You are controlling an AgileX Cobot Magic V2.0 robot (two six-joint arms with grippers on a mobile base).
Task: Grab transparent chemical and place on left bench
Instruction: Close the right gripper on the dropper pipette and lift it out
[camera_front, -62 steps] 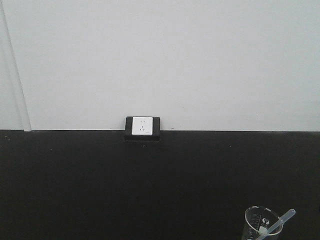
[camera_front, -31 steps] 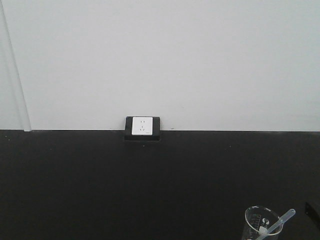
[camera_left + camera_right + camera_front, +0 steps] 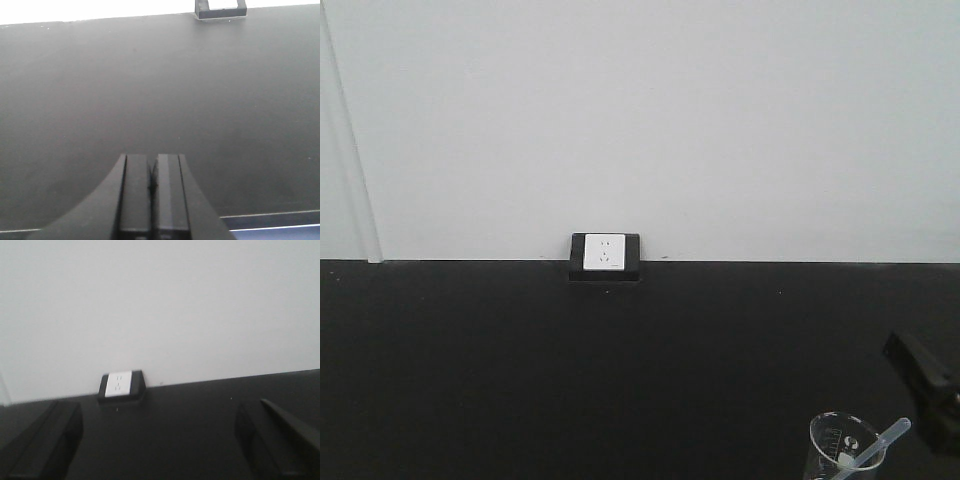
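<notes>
In the front-facing view, a black worktop (image 3: 520,370) runs to a white wall (image 3: 640,120), with a white socket (image 3: 605,252) in a dark housing where the two meet. At the bottom right corner stands a clear glass beaker (image 3: 838,447) with white markings. The transparent chemical (image 3: 878,445) leans in it, its bulb end up and tilted out over the rim to the right. The right gripper (image 3: 923,375) shows as a dark shape at the right edge, just above and to the right of the dropper and apart from it; this view does not show how its jaws stand. In the left wrist view, the left gripper (image 3: 151,192) hangs over bare worktop with its two fingers (image 3: 135,195) pressed together, only a thin seam between them and nothing pinched. The socket housing sits at the top edge, far ahead. In the right wrist view, which is blurred, the right gripper's jaws are spread wide. One dark finger (image 3: 47,442) is at each lower corner, with nothing held or touched between them. The socket lies ahead at the wall, and neither beaker nor dropper shows here.
</notes>
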